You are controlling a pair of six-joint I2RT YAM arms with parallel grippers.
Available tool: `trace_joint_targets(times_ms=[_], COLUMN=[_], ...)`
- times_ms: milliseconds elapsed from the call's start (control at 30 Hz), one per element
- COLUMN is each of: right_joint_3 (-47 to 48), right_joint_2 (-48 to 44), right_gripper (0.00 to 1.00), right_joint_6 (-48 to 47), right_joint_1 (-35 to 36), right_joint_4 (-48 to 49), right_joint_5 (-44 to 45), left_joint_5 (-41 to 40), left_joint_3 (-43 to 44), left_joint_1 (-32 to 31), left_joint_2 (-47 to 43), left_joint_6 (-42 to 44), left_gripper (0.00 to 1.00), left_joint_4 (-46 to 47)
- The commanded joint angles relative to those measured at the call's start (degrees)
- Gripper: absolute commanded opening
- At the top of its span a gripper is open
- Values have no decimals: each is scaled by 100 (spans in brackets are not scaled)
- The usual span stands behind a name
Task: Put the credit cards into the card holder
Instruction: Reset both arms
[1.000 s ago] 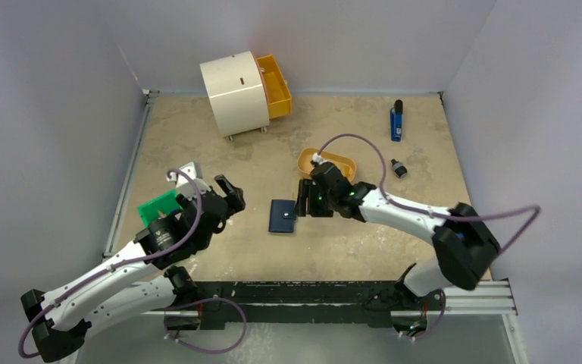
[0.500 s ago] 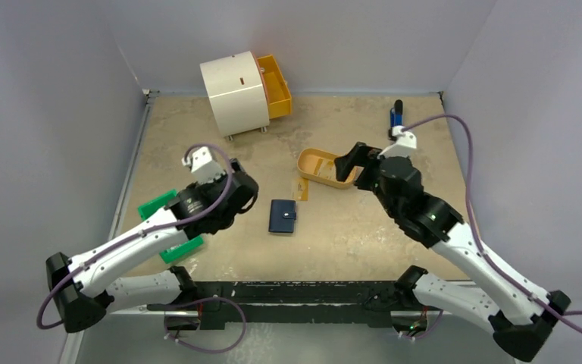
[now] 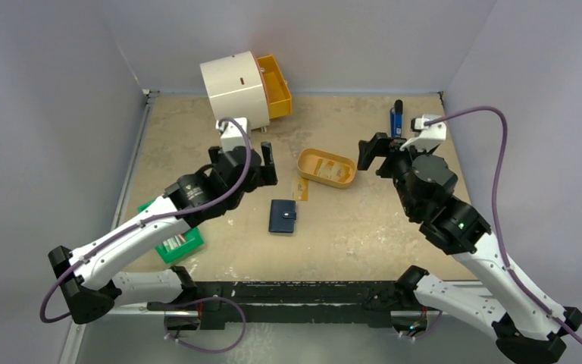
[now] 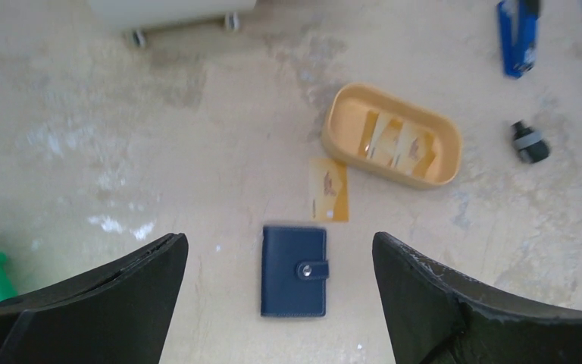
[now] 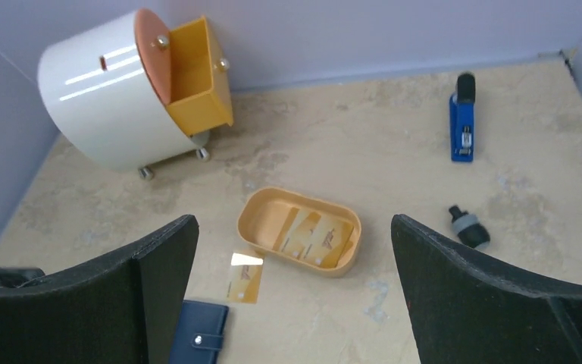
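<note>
We are drawing both arms up and back, left gripper (image 4: pixel 276 237) and right gripper (image 5: pixel 294 221) spread wide and empty, leaving one thin tan credit card (image 4: pixel 329 189) unpocketed just beside the shut navy-blue folding card holder (image 4: pixel 294 270), other cards (image 4: pixel 394 144) waiting in the orange oval plastic tray (image 4: pixel 379 171).

The table (image 3: pixel 364 235) carries card holder (image 3: pixel 282 216), 1 loose card (image 3: pixel 301 189), tray (image 3: pixel 323 180) (orange).

Both arms are lifted, elbows bent, wrists tipped forward. The left gripper (image 3: pixel 243 161) and the right gripper (image 3: pixel 381 154) each gape wide, with nothing between the fingers.
</note>
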Motion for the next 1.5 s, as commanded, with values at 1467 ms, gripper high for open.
trace_joint_targets(times_ms=[1467], right_joint_3=[458], right_joint_2=[-743], right_gripper=[99], right_joint_6=[-1238], right_joint_1=[20], right_joint_4=[977], right_joint_5=[307], left_joint_5=[-1485], left_joint_3=[1485], left_joint_1=[-7], left_joint_2=[-1346], left_joint_6=[1340], left_gripper=[91], left_joint_4=[643])
